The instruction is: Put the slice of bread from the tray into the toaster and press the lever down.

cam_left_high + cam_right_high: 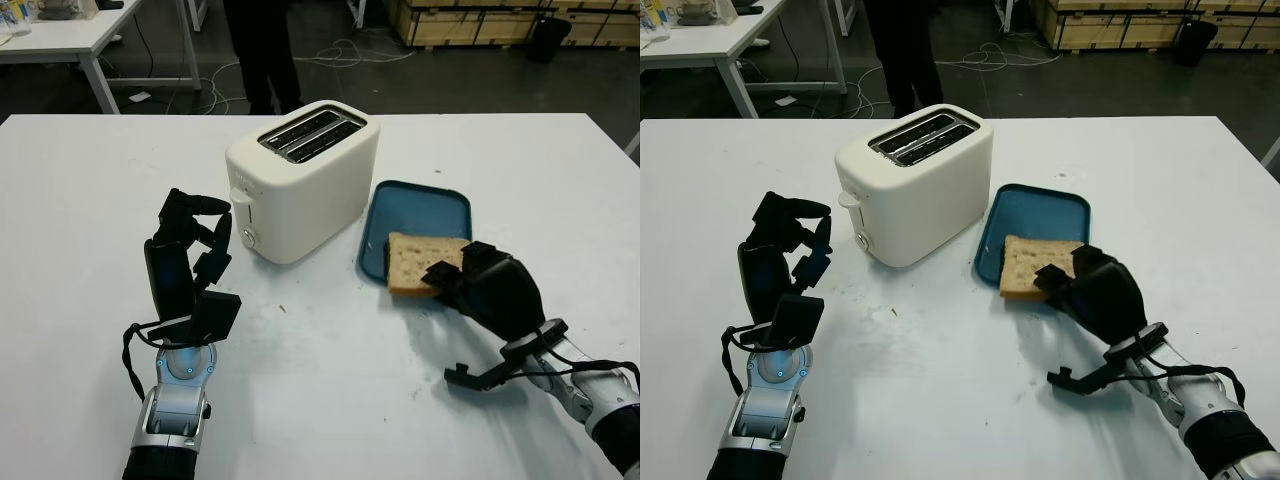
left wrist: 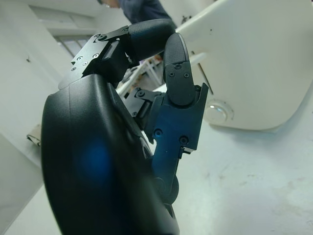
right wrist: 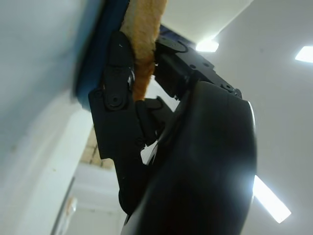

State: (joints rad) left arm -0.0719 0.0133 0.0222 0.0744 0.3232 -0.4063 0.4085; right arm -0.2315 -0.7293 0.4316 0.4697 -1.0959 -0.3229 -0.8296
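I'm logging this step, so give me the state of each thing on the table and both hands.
Toaster: upright, slots empty, lever up.
Slice of bread: at the tray's near edge, pinched by the right hand.
Tray: flat on the table, beside the toaster.
Right hand: fingers shut on the bread.
Left hand: raised near the toaster, curled, holding nothing.

Your inventory by finish:
- toaster (image 1: 305, 185): smooth cream plastic shell, slight sheen; dark metal slots on top.
- tray (image 1: 425, 212), at 3 o'clock of the toaster: matt blue plastic.
- slice of bread (image 1: 420, 262): porous, rough crumb, tan crust.
- table (image 1: 90, 190): matt white top, faintly scuffed.
- left hand (image 1: 190, 265) and right hand (image 1: 490, 288): black plastic shells, glossy; silver metal at each wrist.
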